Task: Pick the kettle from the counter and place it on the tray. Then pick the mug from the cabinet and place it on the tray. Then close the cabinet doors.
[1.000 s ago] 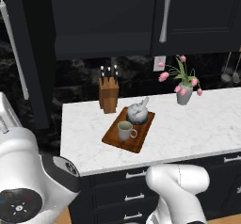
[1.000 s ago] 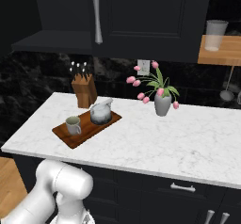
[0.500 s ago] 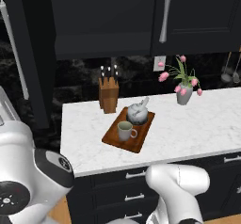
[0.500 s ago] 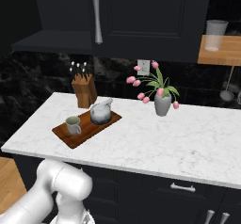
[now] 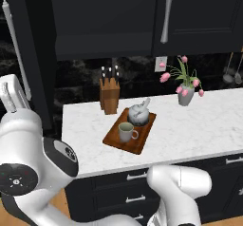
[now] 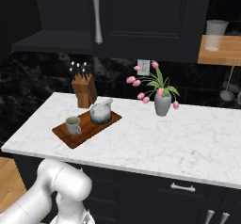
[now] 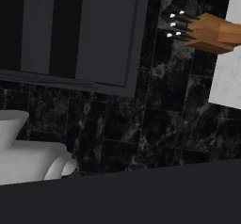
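The silver-grey kettle (image 5: 140, 114) (image 6: 101, 113) and the pale mug (image 5: 126, 132) (image 6: 73, 124) both stand on the reddish-brown tray (image 5: 142, 134) (image 6: 87, 130) on the white marble counter (image 5: 199, 125). The black cabinet's right door (image 5: 199, 16) (image 6: 141, 16) is closed. Its left door (image 5: 33, 54) stands swung out at the left, leaving the dark shelf (image 6: 52, 43) bare to view. My gripper (image 5: 10, 93) is up at the far left beside that open door, open and holding nothing. The hand view looks at a panelled door (image 7: 94, 30).
A light-wood knife block (image 5: 109, 96) (image 6: 84, 90) (image 7: 207, 30) stands behind the tray. A grey vase of pink flowers (image 5: 186, 95) (image 6: 162, 103) sits to the right. A wooden shelf with a glass (image 6: 215, 35) hangs at the far right. Dark drawers (image 5: 128, 187) run below.
My arm's near joints have turned slightly at the lower left, and the hand has shifted a little by the open door. Kettle, mug and tray have not moved.
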Motion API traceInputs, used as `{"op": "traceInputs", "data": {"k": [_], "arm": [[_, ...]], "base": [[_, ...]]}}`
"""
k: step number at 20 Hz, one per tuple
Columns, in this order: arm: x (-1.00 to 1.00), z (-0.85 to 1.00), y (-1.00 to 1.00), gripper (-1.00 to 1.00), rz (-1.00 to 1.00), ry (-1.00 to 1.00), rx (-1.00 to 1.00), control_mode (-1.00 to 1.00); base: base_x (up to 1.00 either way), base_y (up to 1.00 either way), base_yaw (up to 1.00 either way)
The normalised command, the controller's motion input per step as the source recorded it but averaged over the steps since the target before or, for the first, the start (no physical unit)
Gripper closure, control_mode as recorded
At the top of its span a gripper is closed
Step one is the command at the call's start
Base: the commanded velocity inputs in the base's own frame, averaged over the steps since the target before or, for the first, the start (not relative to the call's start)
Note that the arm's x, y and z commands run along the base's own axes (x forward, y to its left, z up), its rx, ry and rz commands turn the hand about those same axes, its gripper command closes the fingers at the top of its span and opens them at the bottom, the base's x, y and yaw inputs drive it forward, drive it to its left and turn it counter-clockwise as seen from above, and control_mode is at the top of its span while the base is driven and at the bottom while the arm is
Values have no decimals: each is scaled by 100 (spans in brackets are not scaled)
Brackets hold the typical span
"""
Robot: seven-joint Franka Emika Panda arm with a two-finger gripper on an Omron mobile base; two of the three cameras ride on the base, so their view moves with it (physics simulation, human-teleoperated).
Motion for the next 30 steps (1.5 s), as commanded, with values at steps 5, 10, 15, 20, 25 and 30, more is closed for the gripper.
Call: {"op": "traceInputs", "data": {"k": [5,10,15,20,25,30], "arm": [[-1,-11,30,-100,-16,0,27,-100],[-18,-3,7,-100,-23,0,27,-100],[-15,0,0,-100,-31,0,27,-100],[-6,-2,-19,-100,-30,0,28,-100],[0,-9,-43,-100,-30,0,23,-100],[9,-21,-64,-100,-24,2,32,-100]], "base": [[0,0,0],[0,0,0],[0,0,0],[0,0,0],[0,0,0],[0,0,0]]}}
